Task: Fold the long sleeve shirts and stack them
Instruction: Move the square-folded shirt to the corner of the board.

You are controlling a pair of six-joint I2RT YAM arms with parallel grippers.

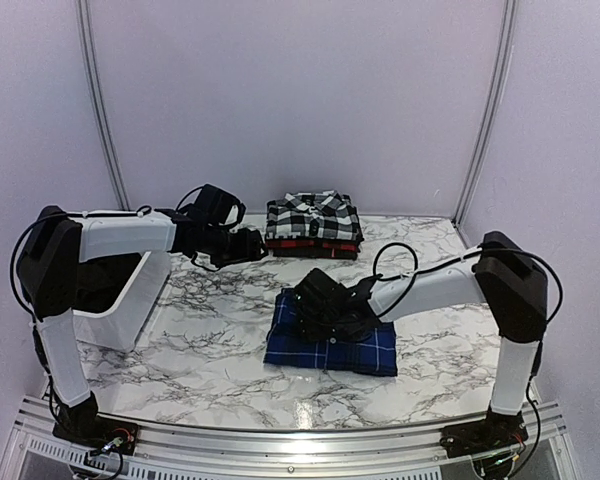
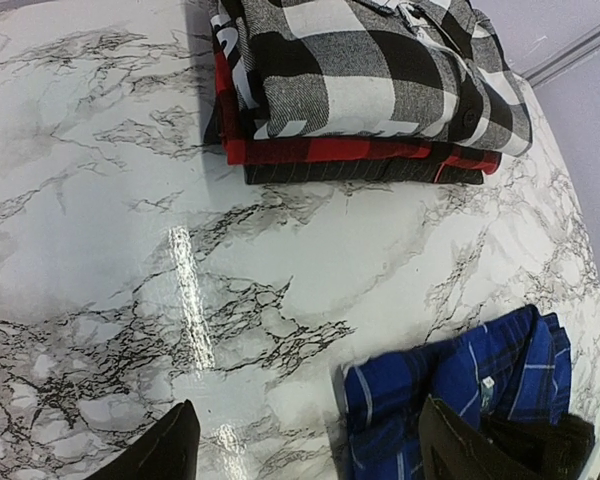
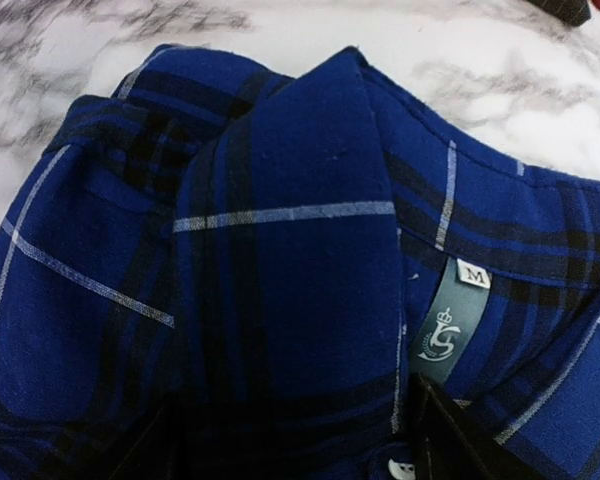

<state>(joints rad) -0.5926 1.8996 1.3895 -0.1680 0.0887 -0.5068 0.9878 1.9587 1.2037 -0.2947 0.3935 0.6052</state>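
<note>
Blue shirt (image 1: 340, 352) lies folded on the counter (image 1: 200, 350) directly under my right gripper (image 1: 313, 300), jaws spread, holding nothing; stack (image 1: 313, 222) sits just beyond, beside my equally released left gripper (image 1: 252, 245).

White-shelled left arm (image 1: 130, 235) and right arm (image 1: 430, 290), black joints, looping black cables (image 1: 395, 262).

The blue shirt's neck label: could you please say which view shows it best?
The right wrist view: the neck label is close and sharp. The left wrist view shows only a tiny pale speck; the top view shows none.
</note>
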